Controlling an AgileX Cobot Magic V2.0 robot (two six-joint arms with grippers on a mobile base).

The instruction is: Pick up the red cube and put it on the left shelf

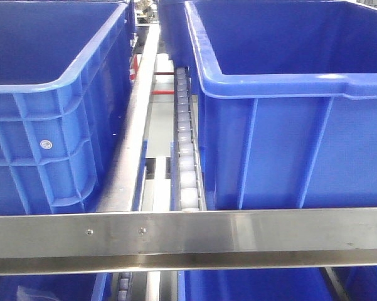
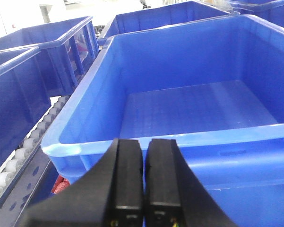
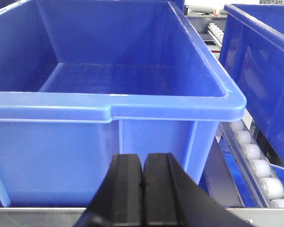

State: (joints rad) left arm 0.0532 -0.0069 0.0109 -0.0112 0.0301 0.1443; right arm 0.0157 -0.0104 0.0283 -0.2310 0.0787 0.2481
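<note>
The left shelf shows in the front view as a steel front rail (image 1: pixel 238 229) with a white roller track (image 1: pixel 185 150) between two dark-blue crates (image 1: pixel 44 125) (image 1: pixel 288 144). No red cube is clearly in view. A small red patch (image 2: pixel 60 183) shows below a crate's rim in the left wrist view; I cannot tell what it is. My left gripper (image 2: pixel 145 142) is shut and empty, just in front of an empty blue crate (image 2: pixel 193 109). My right gripper (image 3: pixel 143 157) is shut and empty, in front of another empty blue crate (image 3: pixel 108 85), above a steel rail (image 3: pixel 38 215).
More blue crates stand behind and beside (image 2: pixel 47 52) (image 3: pixel 264 61). Roller tracks run along the crate sides (image 2: pixel 19 156) (image 3: pixel 257 165). A lower tier with blue crates (image 1: pixel 251 285) shows under the rail. The grippers do not show in the front view.
</note>
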